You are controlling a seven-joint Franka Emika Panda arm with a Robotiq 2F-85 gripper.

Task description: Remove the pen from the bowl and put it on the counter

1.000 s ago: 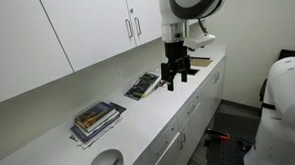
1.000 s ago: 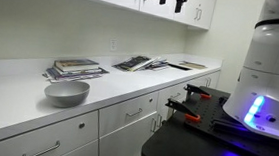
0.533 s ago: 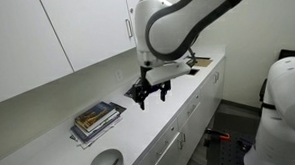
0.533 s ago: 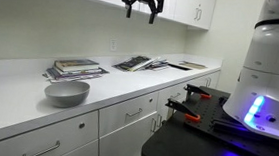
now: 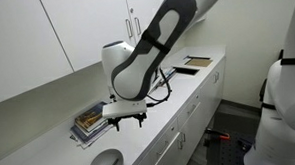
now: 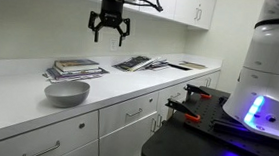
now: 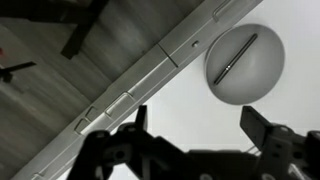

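The small pale grey bowl sits on the white counter near its front edge. It also shows in both exterior views. A dark slim pen lies slanted inside the bowl, seen in the wrist view and the first exterior view. My gripper is open and empty. It hangs above the counter between the bowl and the books, well apart from the bowl.
A stack of books lies behind the bowl. Magazines and papers lie further along the counter. White upper cabinets hang above. White drawers run below the counter edge.
My arm has swung along the counter from the far end, past the magazines, towards the bowl, and has come lower. The gripper stays open and empty.
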